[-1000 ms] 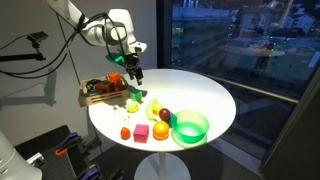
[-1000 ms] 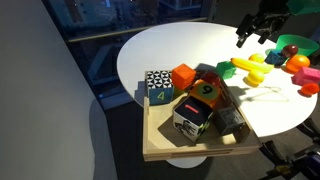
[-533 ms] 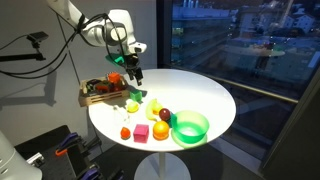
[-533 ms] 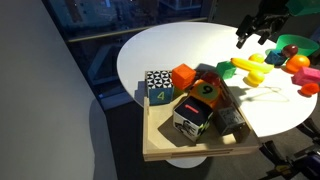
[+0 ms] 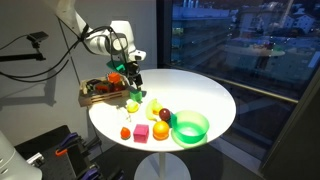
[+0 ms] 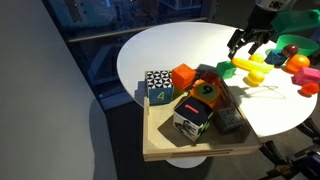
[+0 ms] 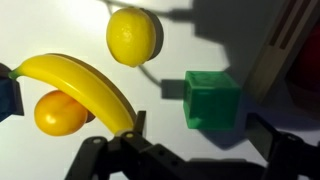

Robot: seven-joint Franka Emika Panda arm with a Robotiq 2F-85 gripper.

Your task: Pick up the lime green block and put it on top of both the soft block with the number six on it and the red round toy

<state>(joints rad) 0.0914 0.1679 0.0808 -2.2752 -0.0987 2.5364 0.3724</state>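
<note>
My gripper (image 7: 195, 150) is wide open and there is nothing in it. Its two dark fingers (image 7: 100, 162) stand far apart at the bottom of the wrist view. Just past them, the lime green block (image 7: 212, 100) sits flat on the white table (image 7: 60, 30). The fingers are not touching it.

Beside the block lies a banana (image 7: 85, 85). A small orange-yellow thing (image 7: 52, 113) is tucked under its curve. A bit farther on is a lemon (image 7: 133, 37). The edge of a wooden tray (image 7: 285, 50) runs along one side, near the block.

In an exterior view the gripper (image 6: 247, 42) hangs over the table, close above the block (image 6: 225, 68). The tray (image 6: 160, 150) sits at the table's edge with toys packed inside it. One of them is a soft block (image 6: 205, 92) with a curly number on top. I cannot tell if it is a six or a nine. A checked cube (image 6: 158, 88) with a four stands near it in the tray.

In an exterior view the red round toy (image 5: 125, 133) is out on the table, well apart from the tray and from the green block. It sits in a row with a pink cube (image 5: 142, 132), an orange ball (image 5: 161, 130) and a big green bowl (image 5: 190, 127).
</note>
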